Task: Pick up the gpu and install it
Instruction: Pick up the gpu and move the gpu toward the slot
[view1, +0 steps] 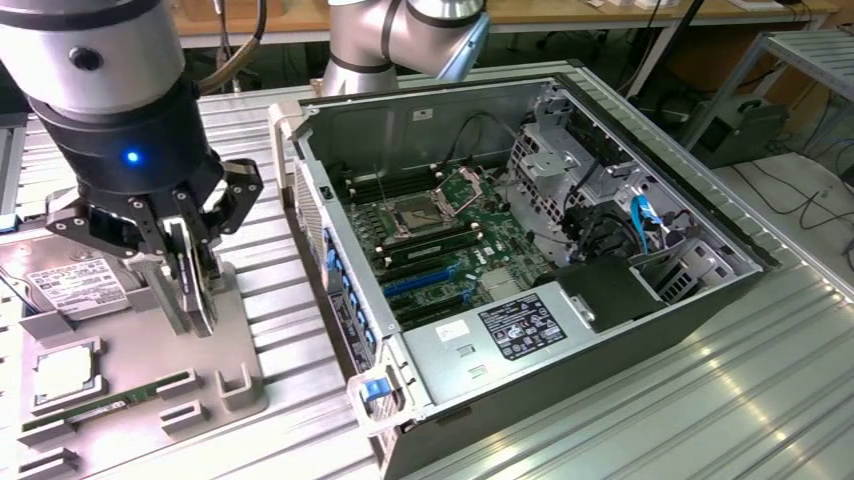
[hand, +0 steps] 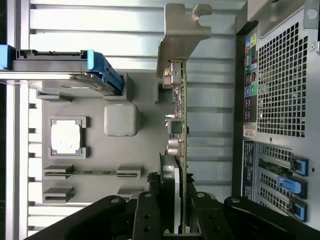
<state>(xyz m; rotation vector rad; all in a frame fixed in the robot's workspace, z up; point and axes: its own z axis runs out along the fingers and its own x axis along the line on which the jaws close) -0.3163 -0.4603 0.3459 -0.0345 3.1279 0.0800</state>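
1. Gripper (view1: 191, 262) hangs over the grey parts fixture (view1: 238, 385), on the exterior view's left, beside the open computer case (view1: 400, 130).
2. Claw state: partly closed, jaws clamped on the two flat faces of the gpu (view1: 200, 305). Nothing else is in the grip.
3. The gpu stands on edge, upright. In the wrist view it runs edge-on out from between the fingers (hand: 150, 215), with its silvery end bracket (hand: 182, 37) at the far end.
4. Its lower edge is well above the fixture, clear of its slot.
5. Also on the fixture: hard drive (view1: 74, 285), processor (view1: 60, 372), memory stick (view1: 120, 403). All are apart from the claw.
6. Case lies on its side, with the motherboard exposed and the blue expansion slots (view1: 427, 280) free. The gpu is well apart from them.
7. Step in hand, as I judge it, is the pick-up. To do it well:
   - lift straight along the card's plane – no twist
   - keep the hold firm and centred, because the grip sits toward one end and the bracket end may sag
   - keep the card vertical and watch the bracket's bent tab near the case wall
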